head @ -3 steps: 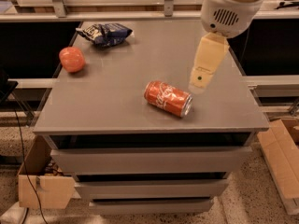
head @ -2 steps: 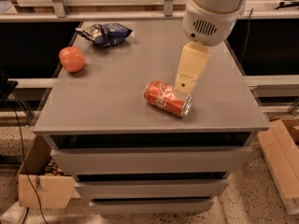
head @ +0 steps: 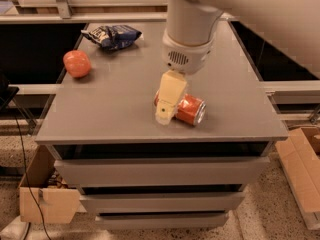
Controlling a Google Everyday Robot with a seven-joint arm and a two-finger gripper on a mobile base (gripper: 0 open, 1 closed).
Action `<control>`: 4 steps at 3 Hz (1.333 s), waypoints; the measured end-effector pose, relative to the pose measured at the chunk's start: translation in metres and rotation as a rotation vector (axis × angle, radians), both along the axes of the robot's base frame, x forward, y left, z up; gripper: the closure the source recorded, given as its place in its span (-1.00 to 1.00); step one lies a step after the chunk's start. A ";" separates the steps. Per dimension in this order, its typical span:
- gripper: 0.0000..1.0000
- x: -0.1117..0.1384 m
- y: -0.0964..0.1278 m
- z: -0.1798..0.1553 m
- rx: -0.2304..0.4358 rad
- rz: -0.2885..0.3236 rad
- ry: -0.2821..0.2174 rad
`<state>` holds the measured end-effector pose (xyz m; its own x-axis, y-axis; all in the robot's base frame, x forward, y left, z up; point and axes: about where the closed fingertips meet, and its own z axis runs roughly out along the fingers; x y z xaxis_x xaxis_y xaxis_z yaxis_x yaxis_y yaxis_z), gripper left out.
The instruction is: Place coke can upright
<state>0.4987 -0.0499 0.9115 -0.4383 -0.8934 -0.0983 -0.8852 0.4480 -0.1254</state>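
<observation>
coke can (head: pixel 193 110) lying on side, front-centre of grey cabinet top (head: pixel 115 109), silver end facing front-right; script unreadable. gripper (head: pixel 166 114) low over can's left half; how far open, any contact: cannot tell. blue snack bag (head: pixel 112 35) back-left, print illegible

Cream, blocky hand (head: pixel 166 115) beneath a white, cylindrical, vented wrist (head: pixel 186 49).
</observation>
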 end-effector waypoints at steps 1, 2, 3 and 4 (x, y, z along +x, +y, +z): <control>-1.00 0.014 0.010 -0.023 0.001 -0.071 0.051; -1.00 0.027 0.015 -0.038 0.020 -0.169 0.061; -1.00 0.036 0.017 -0.046 0.039 -0.265 0.040; -0.68 0.039 0.019 -0.052 0.058 -0.311 0.022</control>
<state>0.5379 -0.0310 0.8598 -0.6922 -0.7094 -0.1326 -0.7068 0.7035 -0.0745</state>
